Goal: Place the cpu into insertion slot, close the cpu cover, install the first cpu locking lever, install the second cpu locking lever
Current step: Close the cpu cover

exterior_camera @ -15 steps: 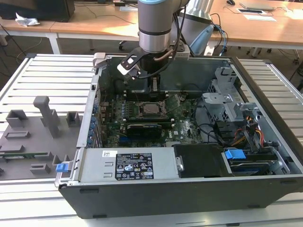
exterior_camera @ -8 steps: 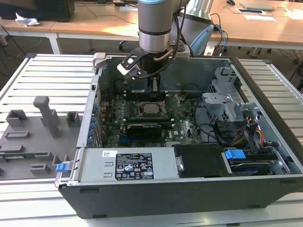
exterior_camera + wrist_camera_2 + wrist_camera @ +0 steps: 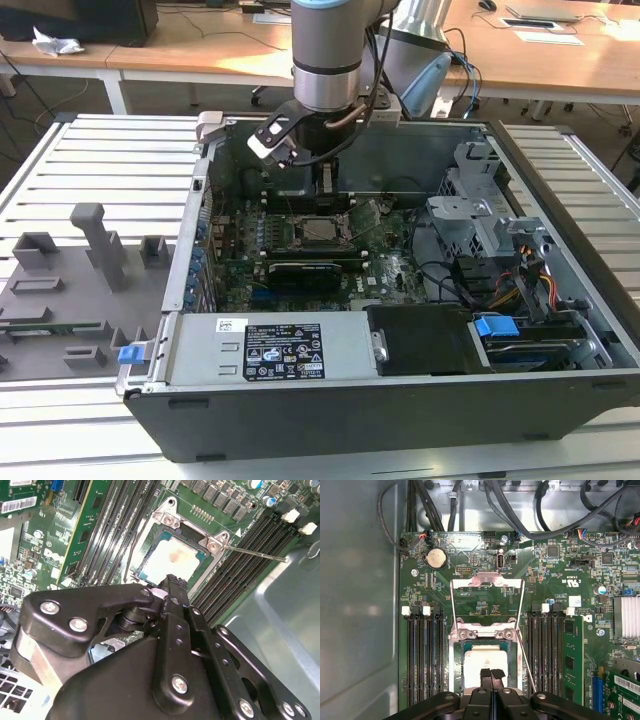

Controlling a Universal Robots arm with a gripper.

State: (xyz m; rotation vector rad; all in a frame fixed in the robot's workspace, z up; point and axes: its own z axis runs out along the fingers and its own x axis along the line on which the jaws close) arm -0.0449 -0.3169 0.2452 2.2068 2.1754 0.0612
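Observation:
The cpu [image 3: 482, 657] lies flat in the insertion slot [image 3: 453, 670], its pale metal top showing in both wrist views [image 3: 172, 560]. In the exterior view the cpu [image 3: 320, 230] sits mid-board inside the open computer case. The cpu cover [image 3: 487, 580] is swung open, away from the socket, with green board visible through its cut-out. A thin locking lever [image 3: 526, 665] runs beside the socket; it appears as a thin rod [image 3: 255, 554] in the second wrist view. My gripper [image 3: 492, 672] hovers over the cpu's near edge, shut with nothing between its fingers [image 3: 172, 582].
Black memory slots [image 3: 422, 655] flank the socket on both sides. A green memory module stands just in front of it. Cable bundles [image 3: 520, 510], a drive cage [image 3: 480, 230] and the case wall [image 3: 360, 605] surround the board. A grey fixture [image 3: 90, 240] stands outside.

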